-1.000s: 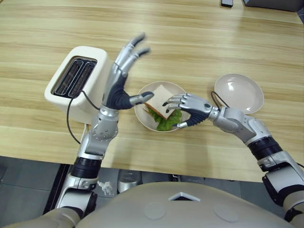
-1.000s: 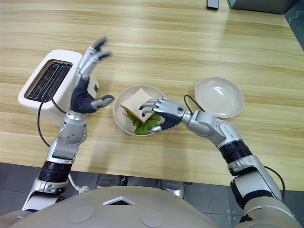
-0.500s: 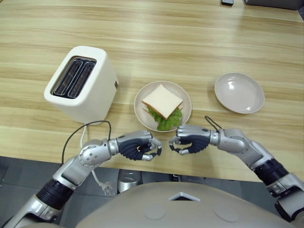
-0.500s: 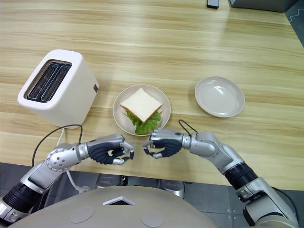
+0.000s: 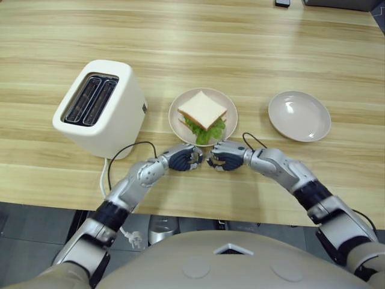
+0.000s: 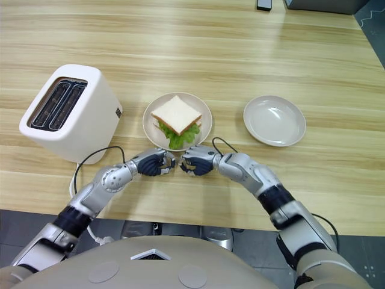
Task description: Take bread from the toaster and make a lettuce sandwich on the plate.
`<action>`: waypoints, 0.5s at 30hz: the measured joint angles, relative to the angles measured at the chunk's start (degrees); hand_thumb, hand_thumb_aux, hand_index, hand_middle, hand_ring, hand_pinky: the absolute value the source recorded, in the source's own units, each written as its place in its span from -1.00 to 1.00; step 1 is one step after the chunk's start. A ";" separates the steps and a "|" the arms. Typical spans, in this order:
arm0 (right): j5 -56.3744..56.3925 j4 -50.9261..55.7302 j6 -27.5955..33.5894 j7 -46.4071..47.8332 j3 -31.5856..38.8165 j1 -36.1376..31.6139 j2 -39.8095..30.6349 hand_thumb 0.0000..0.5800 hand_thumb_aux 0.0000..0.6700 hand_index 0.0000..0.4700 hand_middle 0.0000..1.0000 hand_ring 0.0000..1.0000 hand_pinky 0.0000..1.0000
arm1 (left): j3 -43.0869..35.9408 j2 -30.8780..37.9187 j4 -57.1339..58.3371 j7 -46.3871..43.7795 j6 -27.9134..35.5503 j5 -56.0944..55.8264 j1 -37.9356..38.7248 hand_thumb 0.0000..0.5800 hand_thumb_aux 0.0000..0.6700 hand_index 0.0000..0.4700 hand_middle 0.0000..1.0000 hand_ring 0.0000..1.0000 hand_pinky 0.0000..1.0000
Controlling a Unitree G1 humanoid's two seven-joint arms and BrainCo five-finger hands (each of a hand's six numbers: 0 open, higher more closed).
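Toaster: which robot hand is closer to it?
Left. The left hand is curled in front of the sandwich plate, to the right of the toaster. The right hand sits just past the left one, farther from the toaster.

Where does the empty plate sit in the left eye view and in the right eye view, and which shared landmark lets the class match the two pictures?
Left eye view: the empty plate lies right of centre, on the wooden table.
Right eye view: the empty plate again lies right of centre, a little nearer the middle.
Shared landmark: the sandwich, on its own plate just left of the empty plate in both views.
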 measured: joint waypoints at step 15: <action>-2.61 45.07 5.48 -23.98 0.72 -34.48 15.55 -0.53 -0.75 -0.75 -1.00 -1.00 -1.00 | 0.97 -16.44 53.59 28.06 -0.29 4.38 -38.00 -1.00 -1.00 -1.00 -1.00 -1.00 -1.00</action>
